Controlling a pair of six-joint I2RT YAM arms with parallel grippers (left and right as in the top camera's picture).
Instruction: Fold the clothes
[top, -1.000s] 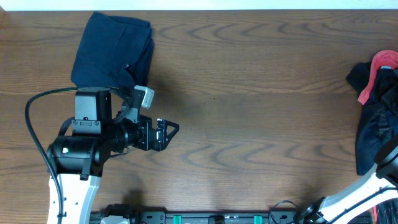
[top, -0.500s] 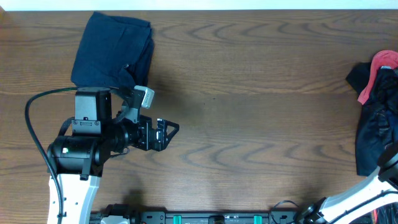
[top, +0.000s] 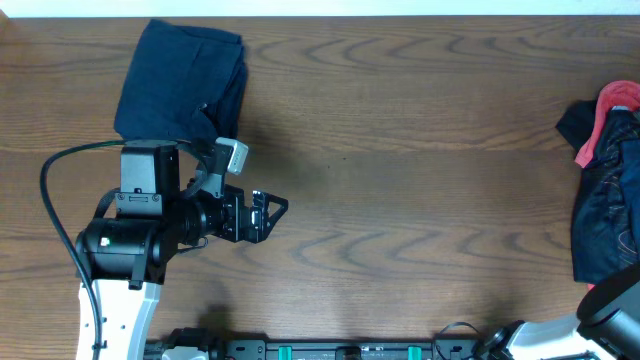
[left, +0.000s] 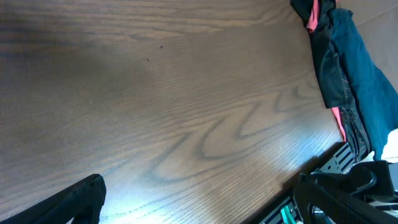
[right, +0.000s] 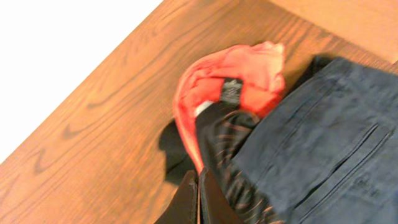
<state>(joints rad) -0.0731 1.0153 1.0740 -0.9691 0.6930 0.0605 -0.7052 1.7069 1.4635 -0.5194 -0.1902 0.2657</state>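
A folded dark navy bundle (top: 180, 85) lies at the table's far left. A pile of unfolded clothes (top: 605, 190) sits at the right edge and also shows in the left wrist view (left: 348, 81). In the right wrist view it holds a navy denim-like garment (right: 329, 143), a red garment (right: 236, 81) and a dark striped one (right: 227, 155). My left gripper (top: 270, 212) is open and empty below the bundle, its fingers wide apart over bare wood (left: 199, 208). My right gripper (right: 199, 196) is shut, its tips at the pile's edge; it is hidden in the overhead view.
The wooden table (top: 420, 150) runs to a white far edge. The right arm (top: 610, 310) sits at the bottom right corner. A rail with green clips (top: 330, 350) runs along the front edge.
The right arm has drawn back toward the bottom right corner of the overhead view. The left arm and the folded bundle have not moved.
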